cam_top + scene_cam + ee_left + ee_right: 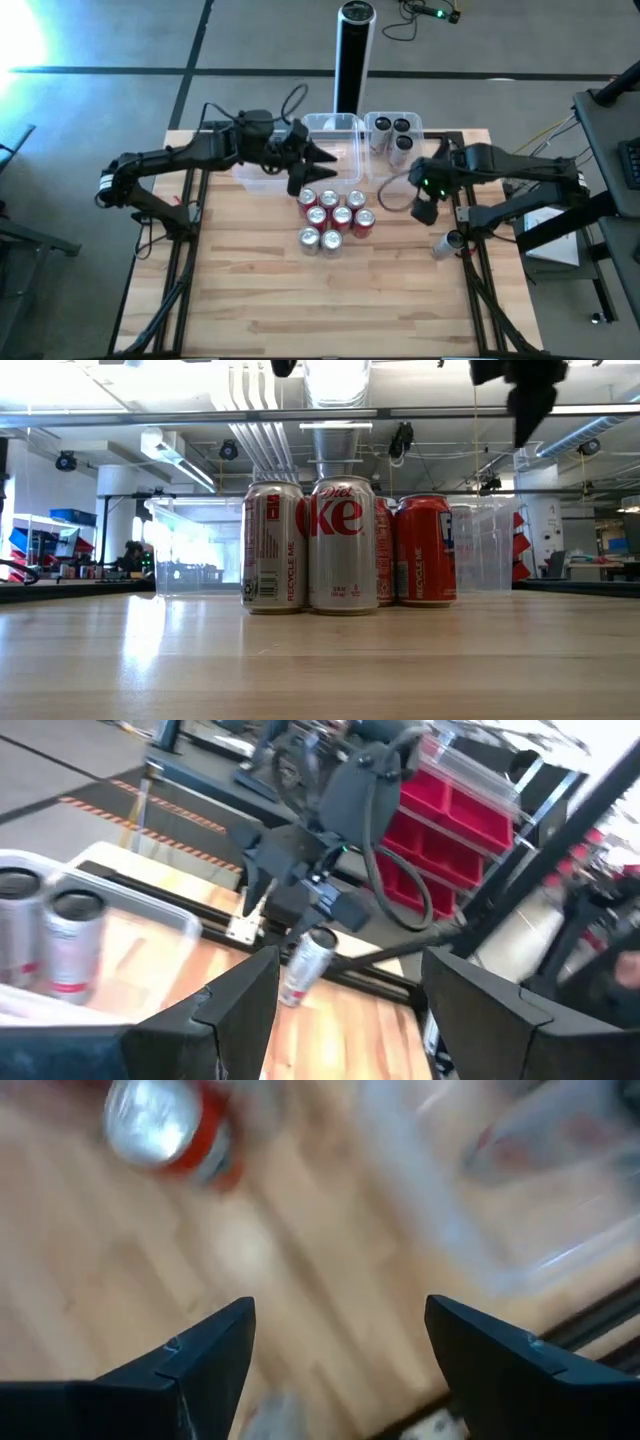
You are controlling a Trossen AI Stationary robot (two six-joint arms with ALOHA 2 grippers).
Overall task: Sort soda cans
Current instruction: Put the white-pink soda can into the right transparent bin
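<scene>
Only the right tub (412,150) holds three cans (392,130).

Grey floor (110,40) crossed by dark seams, bright glare at ten o'clock — tall black cylinder post (353,55) at twelve. White ceiling pipes (250,445) overhead; red bins (450,825) stacked beyond the pale wooden worktop (330,300).

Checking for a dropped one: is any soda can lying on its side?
No: the silver metal soda can at the table's right edge, below the right hand, the clustered cans and those in the clear tub stand upright.
</scene>
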